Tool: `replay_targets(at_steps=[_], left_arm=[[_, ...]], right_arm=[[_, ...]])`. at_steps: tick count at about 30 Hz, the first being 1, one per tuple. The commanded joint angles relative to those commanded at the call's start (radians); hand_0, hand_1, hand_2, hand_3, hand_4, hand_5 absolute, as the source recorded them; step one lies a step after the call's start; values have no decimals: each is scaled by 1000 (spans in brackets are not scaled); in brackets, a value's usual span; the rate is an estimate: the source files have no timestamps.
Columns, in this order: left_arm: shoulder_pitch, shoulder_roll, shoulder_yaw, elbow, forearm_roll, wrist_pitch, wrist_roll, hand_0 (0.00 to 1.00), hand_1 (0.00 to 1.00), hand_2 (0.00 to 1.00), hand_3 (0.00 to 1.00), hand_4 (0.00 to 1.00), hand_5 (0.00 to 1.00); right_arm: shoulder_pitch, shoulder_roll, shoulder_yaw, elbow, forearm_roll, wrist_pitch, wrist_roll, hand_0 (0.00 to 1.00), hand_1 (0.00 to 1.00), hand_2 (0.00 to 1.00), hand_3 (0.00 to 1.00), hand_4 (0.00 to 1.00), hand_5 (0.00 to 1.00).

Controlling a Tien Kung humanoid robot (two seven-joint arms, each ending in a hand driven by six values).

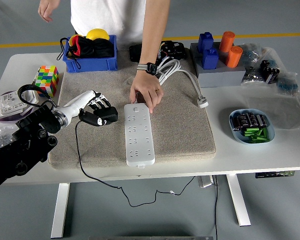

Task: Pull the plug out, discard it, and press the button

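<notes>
A white power strip [139, 134] lies lengthwise on the beige mat [180, 125], its sockets bare. My left hand [96, 113] hovers just left of the strip, over the mat, shut on a black plug [106, 117]. The plug's black cable [90, 170] hangs down over the table's front edge. A person's hand [146, 94] rests on the strip's far end, fingers pressing it down. My right arm does not show.
A blue bin [90, 50] of dark items stands at the back left, a Rubik's cube [46, 79] near the left edge. White cable with plug [190, 80] lies at the mat's back right. Grey block with blue and orange pieces [217, 57] and a dish of batteries [251, 125] sit right.
</notes>
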Motion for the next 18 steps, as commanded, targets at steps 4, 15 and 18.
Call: replay_targets(at_steps=[4,15,18], left_arm=[[1,0,-2,-2,2,-1,0,726,766,734,757,841,2],[3,8,-33,-42,26,4,1,727,755,731,771,856,2],[4,12,-42,-77,38,8,4,727,755,731,771,856,2]], right_arm=[[0,0,1,0,-1,0,0,757,668,656,621,668,507],[0,1,9,0,-3,1,-1,757,668,655,621,669,507],[0,1,9,0,-3,1,-1,757,668,655,621,669,507]])
